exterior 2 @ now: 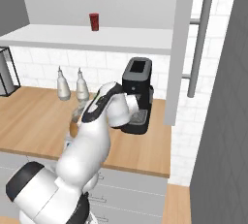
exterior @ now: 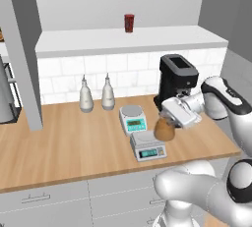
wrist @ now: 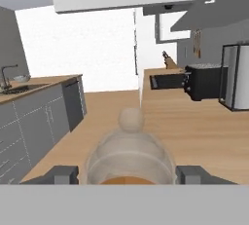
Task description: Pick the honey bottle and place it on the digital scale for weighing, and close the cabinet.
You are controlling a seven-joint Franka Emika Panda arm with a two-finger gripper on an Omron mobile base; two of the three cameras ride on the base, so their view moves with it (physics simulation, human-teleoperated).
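The hand [exterior: 169, 122] is closed around the honey bottle [exterior: 164, 129], one dark finger [wrist: 61, 175] on each side of its rounded body in the hand view, where the paler top [wrist: 131, 119] points away from the camera. In the left base view the amber bottle hangs just above and to the right of the digital scale [exterior: 147, 146], near the back right corner of its square platform; whether it touches the platform cannot be told. The scale sits near the front edge of the wooden tabletop [exterior: 69, 147], its teal display facing forward. Just behind it stands a second scale [exterior: 133, 119] (round silver platter, teal display), and further back two pale-grey nozzle bottles [exterior: 96, 95] stand side by side against the tiled wall. A black coffee machine [exterior: 176, 79] stands behind the hand. A dark-red can [exterior: 129, 23] rests on the shelf above. In the right base view a cabinet door [exterior 2: 180, 48] stands open, edge-on, its long bar handle [exterior 2: 199, 43] beside it.
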